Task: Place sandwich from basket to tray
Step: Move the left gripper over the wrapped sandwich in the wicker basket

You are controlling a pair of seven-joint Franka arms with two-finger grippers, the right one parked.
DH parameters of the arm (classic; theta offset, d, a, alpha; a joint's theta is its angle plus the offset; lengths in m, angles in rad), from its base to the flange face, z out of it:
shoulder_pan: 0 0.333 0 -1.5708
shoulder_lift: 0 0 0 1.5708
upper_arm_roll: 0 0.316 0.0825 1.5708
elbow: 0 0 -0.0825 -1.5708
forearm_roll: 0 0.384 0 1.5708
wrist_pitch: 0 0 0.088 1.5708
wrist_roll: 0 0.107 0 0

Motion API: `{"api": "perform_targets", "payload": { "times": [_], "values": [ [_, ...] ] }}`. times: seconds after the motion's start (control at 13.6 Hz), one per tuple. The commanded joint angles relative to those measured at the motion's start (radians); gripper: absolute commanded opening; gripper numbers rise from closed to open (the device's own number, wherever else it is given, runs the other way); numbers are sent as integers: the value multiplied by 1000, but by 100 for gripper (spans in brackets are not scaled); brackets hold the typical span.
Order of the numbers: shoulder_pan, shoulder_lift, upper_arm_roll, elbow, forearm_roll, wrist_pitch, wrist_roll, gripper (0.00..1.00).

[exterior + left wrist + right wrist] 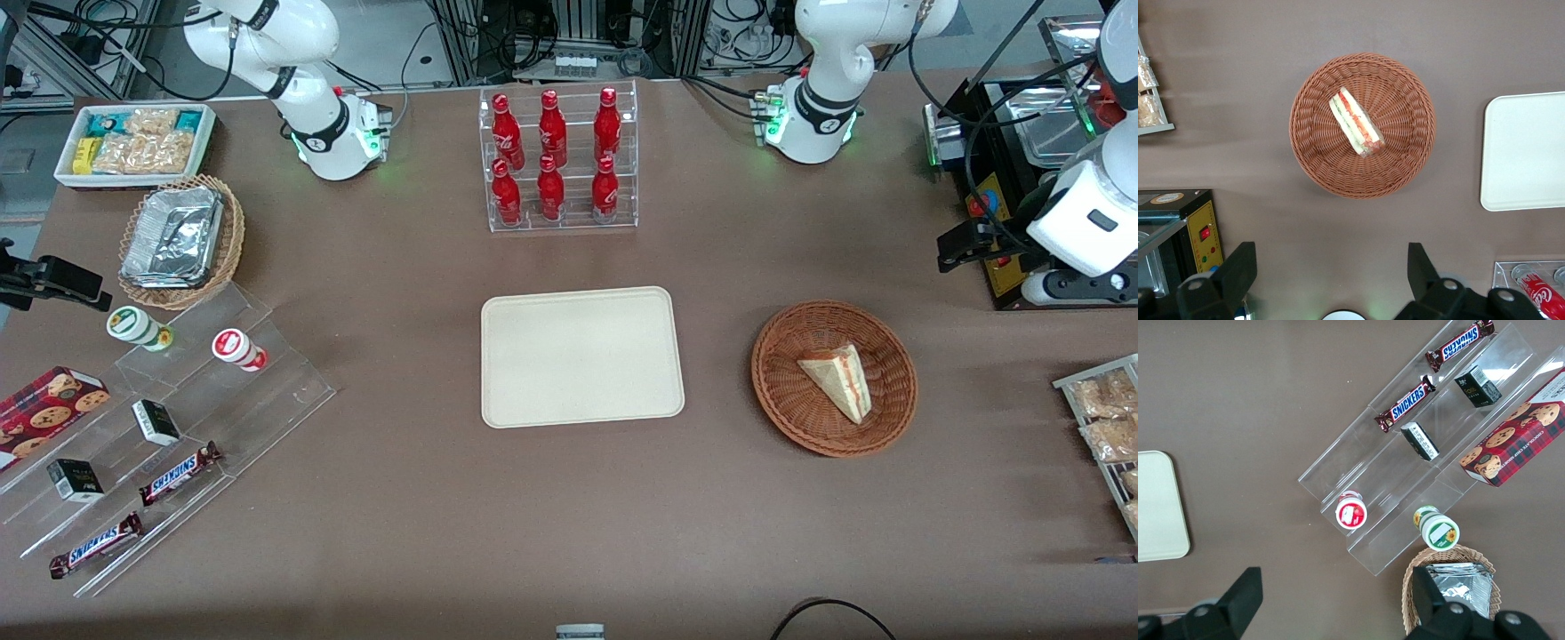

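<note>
My claw (1331, 280) hangs wide open and empty, high above the table (1238, 200) near the round reddish-brown wicker basket (1313, 100), placed, I judge, to line up a descent. The pale triangular sandwich wedge (1356, 124) lies inside that basket, long axis diagonal, red-striped cut edge facing up. The flat cream rectangular tray (1525, 150) sits apart from the basket.

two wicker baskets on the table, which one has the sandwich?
The reddish-brown basket beside the tray, toward the working arm's end, holds the sandwich. The lighter tan basket holds only foil containers. The gripper hangs open above the table near the reddish-brown one.
</note>
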Motion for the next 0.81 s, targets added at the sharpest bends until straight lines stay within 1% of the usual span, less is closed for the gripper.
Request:
{"api": "perform_targets", "payload": {
  "times": [0.0, 0.22, 0.37, 0.51, 0.73],
  "values": [
    [20, 4, -22, 13, 31, 8, 16, 100],
    [21, 10, -27, 19, 36, 11, 12, 100],
    [23, 15, -27, 2, 39, 46, -4, 100],
    [24, 10, -25, -74, 41, 127, -14, 100],
    [23, 6, -25, -197, 42, 261, -126, 100]
  ]
}}
